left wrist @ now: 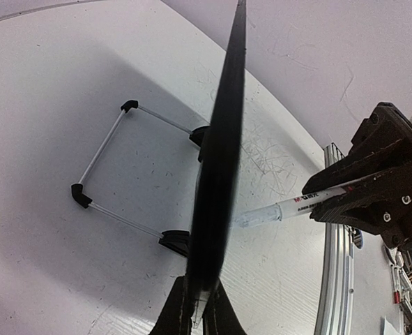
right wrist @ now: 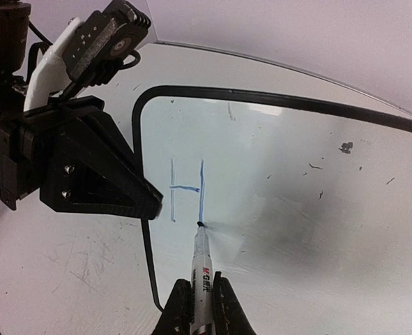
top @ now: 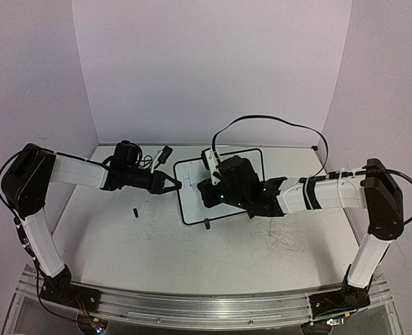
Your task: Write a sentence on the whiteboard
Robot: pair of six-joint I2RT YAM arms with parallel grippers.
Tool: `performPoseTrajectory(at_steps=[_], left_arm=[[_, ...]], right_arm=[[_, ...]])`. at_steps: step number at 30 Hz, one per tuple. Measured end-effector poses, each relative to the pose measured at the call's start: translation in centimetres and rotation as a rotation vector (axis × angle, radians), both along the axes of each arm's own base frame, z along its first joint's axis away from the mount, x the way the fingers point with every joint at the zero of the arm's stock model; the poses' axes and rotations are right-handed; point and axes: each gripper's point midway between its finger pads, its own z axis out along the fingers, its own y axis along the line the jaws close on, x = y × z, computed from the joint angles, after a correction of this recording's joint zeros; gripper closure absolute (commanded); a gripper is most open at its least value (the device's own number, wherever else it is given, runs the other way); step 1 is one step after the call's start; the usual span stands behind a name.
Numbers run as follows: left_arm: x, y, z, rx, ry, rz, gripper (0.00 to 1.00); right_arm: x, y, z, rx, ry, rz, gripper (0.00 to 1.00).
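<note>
The whiteboard (top: 192, 204) stands propped on its wire stand (left wrist: 108, 174) mid-table, and it also shows in the right wrist view (right wrist: 282, 167). My left gripper (top: 172, 185) is shut on its left edge; in the left wrist view (left wrist: 199, 310) the board shows edge-on (left wrist: 223, 139). My right gripper (right wrist: 200, 289) is shut on a white marker (right wrist: 202, 262) whose tip touches the board at the foot of a blue "H" (right wrist: 187, 188). That is the only letter of the sentence showing. The right gripper (left wrist: 373, 188) and marker (left wrist: 289, 206) also show in the left wrist view.
A small black piece, maybe a cap (top: 134, 211), lies on the table left of the board. A black cable (top: 275, 120) loops behind the board. An aluminium rail (top: 206, 307) runs along the near edge. White walls enclose the back and sides.
</note>
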Motion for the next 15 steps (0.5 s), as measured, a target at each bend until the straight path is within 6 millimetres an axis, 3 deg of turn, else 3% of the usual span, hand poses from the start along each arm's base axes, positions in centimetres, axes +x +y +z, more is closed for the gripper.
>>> performPoseTrajectory(at_steps=[9,15], left_arm=[[0.0,0.0,0.0,0.000,0.000,-0.001,1.00],[-0.2,0.0,0.1,0.000,0.002,-0.003,1.00]], right_arm=[[-0.1,0.0,0.1,0.005,0.002,0.000,1.00],[-1.1,-1.8,2.3,0.059,-0.011,-0.005,1.00]])
